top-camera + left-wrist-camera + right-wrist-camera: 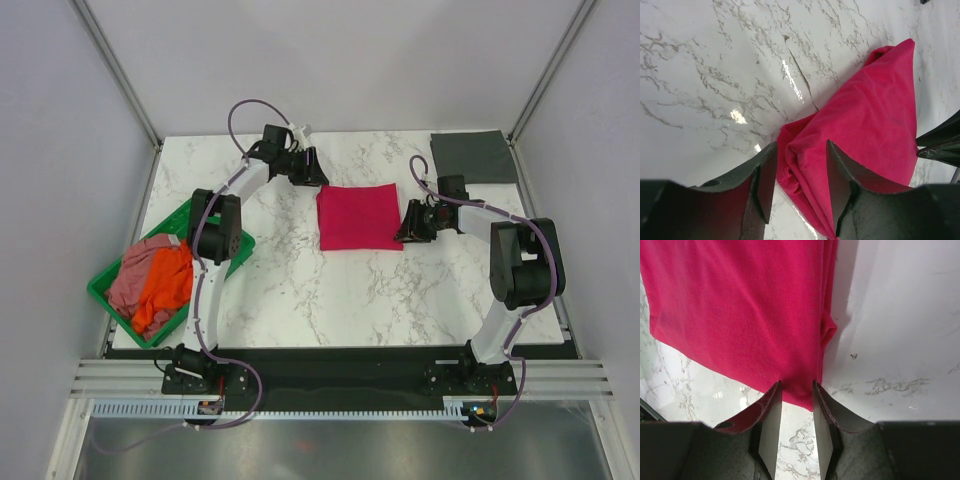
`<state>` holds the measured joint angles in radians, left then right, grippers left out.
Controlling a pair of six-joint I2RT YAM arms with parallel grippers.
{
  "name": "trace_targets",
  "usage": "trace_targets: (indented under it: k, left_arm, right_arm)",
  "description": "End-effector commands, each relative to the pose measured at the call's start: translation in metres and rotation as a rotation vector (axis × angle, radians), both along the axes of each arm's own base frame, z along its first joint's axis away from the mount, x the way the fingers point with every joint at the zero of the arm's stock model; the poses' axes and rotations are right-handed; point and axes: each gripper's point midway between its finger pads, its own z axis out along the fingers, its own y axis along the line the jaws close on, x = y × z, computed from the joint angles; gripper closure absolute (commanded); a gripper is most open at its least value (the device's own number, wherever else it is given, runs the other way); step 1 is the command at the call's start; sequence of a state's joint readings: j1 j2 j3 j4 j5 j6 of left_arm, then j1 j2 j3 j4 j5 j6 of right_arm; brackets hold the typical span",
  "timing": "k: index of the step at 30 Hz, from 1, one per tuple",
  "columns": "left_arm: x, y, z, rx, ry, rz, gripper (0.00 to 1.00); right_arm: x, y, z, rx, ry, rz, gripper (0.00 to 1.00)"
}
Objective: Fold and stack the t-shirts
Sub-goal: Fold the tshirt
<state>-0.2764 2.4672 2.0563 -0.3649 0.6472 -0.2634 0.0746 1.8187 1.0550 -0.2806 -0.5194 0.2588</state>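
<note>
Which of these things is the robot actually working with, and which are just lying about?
Part of the job:
red t-shirt, folded, mid-table
dark grey t-shirt, folded, far right corner
orange t-shirt, crumpled
pink t-shirt, crumpled

Just lying about:
green tray holding those two
marble table

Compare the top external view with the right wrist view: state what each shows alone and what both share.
Only the top view: the green tray holding the pink shirt and orange shirt, the folded dark grey shirt in the far right corner, and the left gripper. Only the right wrist view: the fold layers along the red shirt's edge. Both: the red shirt on the marble table, with the right gripper at its edge.
</note>
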Motion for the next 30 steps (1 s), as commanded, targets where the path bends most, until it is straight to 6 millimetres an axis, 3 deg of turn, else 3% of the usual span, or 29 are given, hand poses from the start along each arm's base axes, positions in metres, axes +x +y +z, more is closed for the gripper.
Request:
trace_targets:
  k: [1, 6, 9, 10, 11, 12, 13, 14, 15, 16, 17, 19, 21, 22, 26, 29, 30]
  left_arm:
    - [0.007, -0.011, 0.002, -0.022, -0.054, -0.052, 0.5]
    - [0.014, -0.014, -0.001, -0.035, -0.052, -0.049, 0.62]
    - [0.015, -0.014, -0.001, -0.038, -0.052, -0.048, 0.84]
    - [0.014, -0.014, -0.001, -0.037, -0.051, -0.049, 0.95]
    - [0.014, -0.013, 0.0, -0.038, -0.051, -0.046, 0.98]
    - [0.014, -0.012, 0.001, -0.035, -0.05, -0.039, 0.98]
    - [0.015, -0.011, 0.001, -0.03, -0.048, -0.03, 0.98]
    - [0.016, -0.01, 0.001, -0.032, -0.046, -0.026, 0.98]
    - [0.016, -0.01, 0.003, -0.032, -0.049, -0.023, 0.98]
    - [0.017, -0.009, 0.004, -0.031, -0.05, -0.02, 0.98]
    - [0.018, -0.009, 0.005, -0.034, -0.049, -0.015, 0.98]
    - [0.019, -0.008, 0.005, -0.039, -0.046, -0.013, 0.98]
    - [0.02, -0.008, 0.004, -0.04, -0.046, -0.012, 0.98]
    - [0.019, -0.008, 0.001, -0.043, -0.039, -0.017, 0.98]
    - [0.02, -0.007, -0.001, -0.039, -0.041, -0.017, 0.98]
    - [0.019, -0.007, -0.004, -0.034, -0.037, -0.016, 0.98]
    - [0.02, -0.007, -0.003, -0.034, -0.038, -0.014, 0.98]
  right_arm:
    - [0.003, 0.004, 0.002, 0.02, -0.022, 0.011, 0.61]
    - [0.008, 0.002, 0.004, 0.015, -0.028, -0.013, 0.61]
    - [0.035, 0.0, 0.032, 0.008, -0.143, -0.036, 0.54]
    - [0.046, -0.003, 0.036, -0.002, -0.174, -0.045, 0.53]
    - [0.062, -0.003, 0.049, -0.009, -0.219, -0.047, 0.52]
    - [0.071, -0.003, 0.051, -0.01, -0.233, -0.043, 0.52]
    - [0.078, -0.002, 0.041, -0.008, -0.219, -0.023, 0.52]
    - [0.093, 0.003, 0.054, 0.01, -0.26, -0.001, 0.51]
    - [0.101, 0.003, 0.054, 0.012, -0.27, 0.007, 0.5]
    - [0.106, 0.003, 0.041, 0.001, -0.256, 0.028, 0.5]
    - [0.119, 0.006, 0.051, 0.006, -0.29, 0.044, 0.5]
    - [0.132, 0.007, 0.048, 0.008, -0.31, 0.069, 0.48]
    - [0.139, 0.011, 0.045, 0.026, -0.314, 0.089, 0.48]
    - [0.142, 0.011, 0.033, 0.028, -0.294, 0.092, 0.48]
    - [0.16, 0.013, 0.029, 0.048, -0.312, 0.106, 0.5]
    - [0.171, 0.013, 0.025, 0.065, -0.337, 0.1, 0.56]
    - [0.175, 0.012, 0.024, 0.075, -0.333, 0.079, 0.62]
